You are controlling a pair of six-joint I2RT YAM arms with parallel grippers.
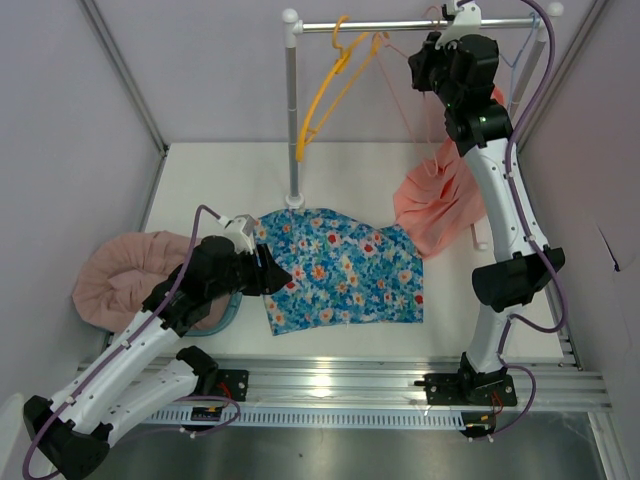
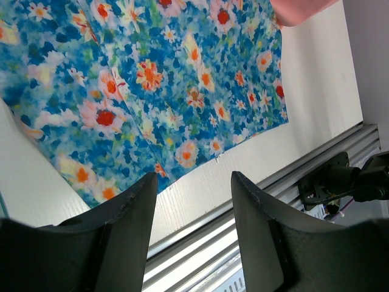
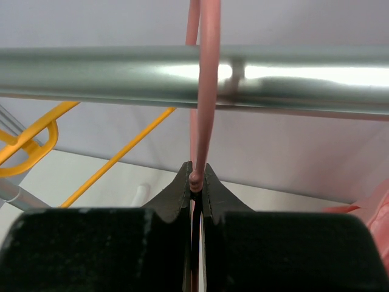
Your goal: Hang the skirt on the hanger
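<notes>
Overhead, right fingers (image 3: 170, 198) tight around the thin, rounded pink hanger (image 3: 203, 121); left fingers (image 2: 127, 213) apart over flat floral cloth (image 2: 152, 79).

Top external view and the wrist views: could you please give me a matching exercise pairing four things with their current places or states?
1. yellow hanger
2. pink hanger
3. blue floral garment
4. left hand

A. lying flat on the table
B. hook pinched in the right hand
C. open, near the garment's edge
D. hanging on the rail, unheld

Pairs: 1-D, 2-B, 3-A, 4-C.
</notes>
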